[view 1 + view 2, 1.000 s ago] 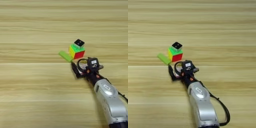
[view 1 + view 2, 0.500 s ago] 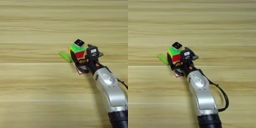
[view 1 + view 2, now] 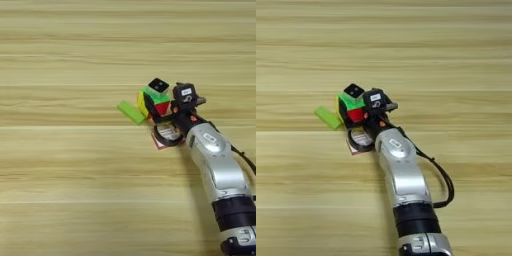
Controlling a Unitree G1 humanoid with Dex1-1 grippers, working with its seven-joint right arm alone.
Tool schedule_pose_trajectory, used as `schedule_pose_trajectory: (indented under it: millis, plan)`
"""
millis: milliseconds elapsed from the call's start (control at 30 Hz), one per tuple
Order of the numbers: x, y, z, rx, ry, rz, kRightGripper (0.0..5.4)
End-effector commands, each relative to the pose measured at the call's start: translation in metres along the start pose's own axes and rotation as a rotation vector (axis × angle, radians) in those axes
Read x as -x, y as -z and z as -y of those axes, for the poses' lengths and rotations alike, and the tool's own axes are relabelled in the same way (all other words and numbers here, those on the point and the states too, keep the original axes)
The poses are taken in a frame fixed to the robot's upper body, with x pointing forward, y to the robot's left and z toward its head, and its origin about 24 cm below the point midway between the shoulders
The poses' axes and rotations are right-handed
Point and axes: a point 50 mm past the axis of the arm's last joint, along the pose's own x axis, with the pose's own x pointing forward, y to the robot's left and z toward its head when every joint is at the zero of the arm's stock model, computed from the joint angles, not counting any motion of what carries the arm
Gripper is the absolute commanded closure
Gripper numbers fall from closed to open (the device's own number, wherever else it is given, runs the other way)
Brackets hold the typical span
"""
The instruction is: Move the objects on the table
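Your right gripper [image 3: 159, 107] is open at the puzzle cube [image 3: 155, 103] right of frame centre, white cube [image 3: 158, 85] on top, green bar [image 3: 131, 112] touching its left; open table [image 3: 60, 190] surrounds them.

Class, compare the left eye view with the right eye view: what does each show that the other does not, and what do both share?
Only the left eye view shows more bare table to the left of the lime-green bar. Only the right eye view shows more table to the arm's right and the black cable looping beside the forearm. Both show the puzzle cube with the small white cube on top, the tape roll and the gripper at the cube.
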Motion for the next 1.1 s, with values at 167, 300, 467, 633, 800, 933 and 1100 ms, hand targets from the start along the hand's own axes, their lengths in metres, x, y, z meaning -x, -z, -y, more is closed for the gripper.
schedule_pose_trajectory:
  millis: [167, 300, 467, 633, 800, 933, 1100]
  plan:
    - [-0.0179, -0.0346, 0.0050, 0.037, -0.006, 0.141, 0.05]
    - [-0.0197, -0.0346, 0.0045, 0.035, -0.014, 0.145, 0.05]
    - [-0.0211, -0.0345, 0.0040, 0.029, -0.024, 0.149, 0.37]
    - [-0.0218, -0.0336, 0.0033, 0.025, -0.030, 0.148, 0.99]
    - [-0.0224, -0.0320, 0.0024, 0.022, -0.036, 0.144, 1.61]
    - [-0.0226, -0.0310, 0.0014, 0.020, -0.040, 0.141, 2.06]
    - [-0.0223, -0.0316, 0.0011, 0.019, -0.041, 0.145, 2.56]
